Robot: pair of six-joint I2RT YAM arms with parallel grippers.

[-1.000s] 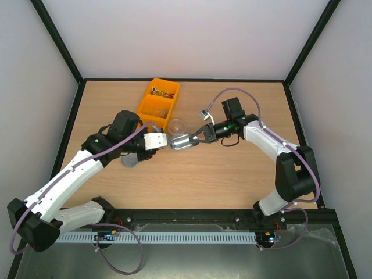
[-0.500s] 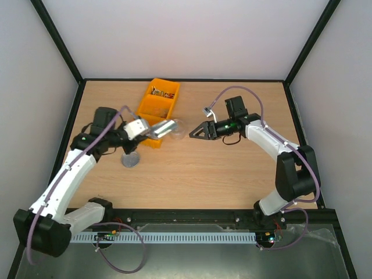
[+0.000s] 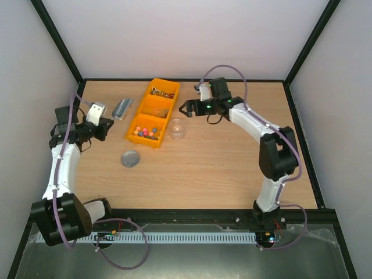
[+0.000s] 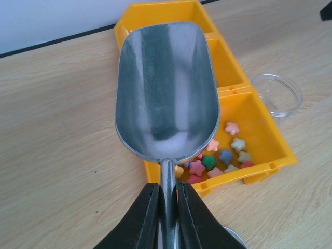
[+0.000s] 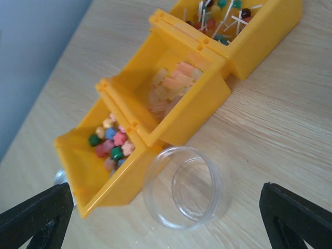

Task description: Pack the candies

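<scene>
The candies lie in an orange three-compartment tray [image 3: 141, 106]: coloured star shapes [image 4: 220, 155] [image 5: 111, 142] in the near bin, pale pieces [image 5: 171, 85] in the middle one, and small shiny ones [image 3: 162, 90] in the far one. My left gripper [image 3: 108, 119] [image 4: 167, 188] is shut on the handle of a metal scoop [image 3: 122, 108] [image 4: 166, 88]. The scoop is empty and hangs left of the tray. My right gripper [image 3: 186, 108] [image 5: 166, 193] stands open with nothing in it, to the right of the tray and above a clear empty jar [image 3: 176, 129] [image 5: 184, 189].
The jar [image 4: 277, 93] stands upright against the tray's near right corner. A round lid [image 3: 131, 158] lies flat on the wood in front of the tray. Black frame rails and white walls border the table.
The right gripper opened, let go of the scoop and drew back to the far side of the jar. The left arm carried the scoop from the middle to the left of the tray.
</scene>
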